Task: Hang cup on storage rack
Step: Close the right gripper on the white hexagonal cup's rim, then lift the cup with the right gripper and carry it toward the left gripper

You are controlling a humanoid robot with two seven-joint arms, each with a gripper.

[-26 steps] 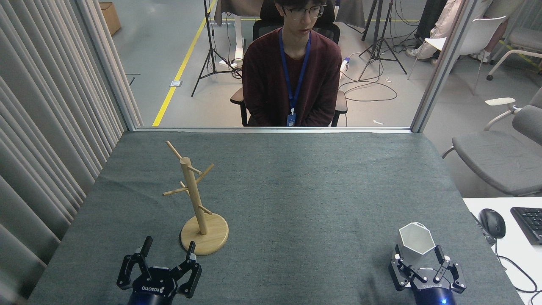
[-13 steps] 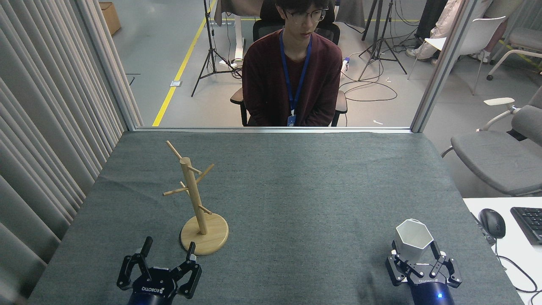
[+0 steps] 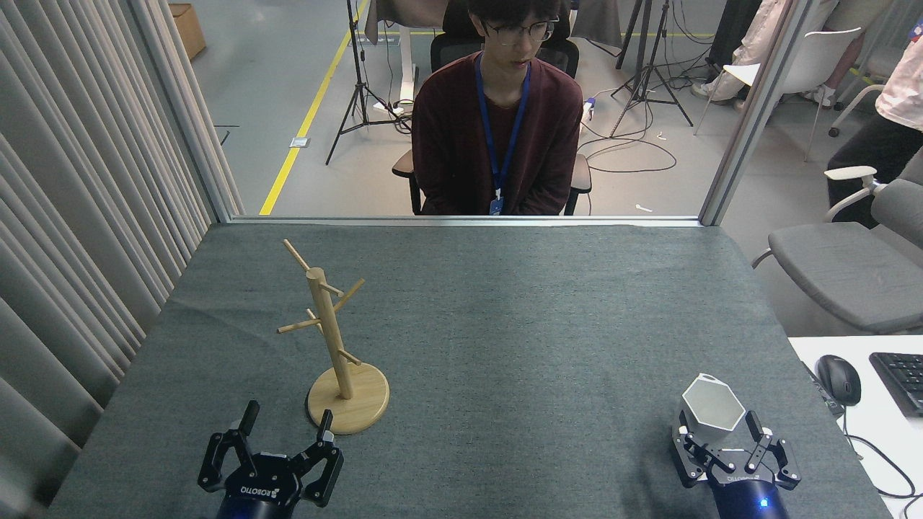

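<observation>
1. Right claw (image 3: pixel 721 432) – closed around the cup (image 3: pixel 713 411), shifted slightly right since 0.5 s ago, near the surface's (image 3: pixel 505 339) front-right corner
2. Left claw (image 3: pixel 285 427) – wide, empty; storage rack (image 3: pixel 330 339) well apart – carry pending

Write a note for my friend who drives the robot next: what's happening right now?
Right gripper: fingers around the white faceted cup at the near right of the grey table; a firm grip cannot be confirmed.
Left gripper: open, empty, just in front of the light wooden mug tree.
Done: cup reached.
Left: carry it across to the tree and hang it on a peg.
</observation>
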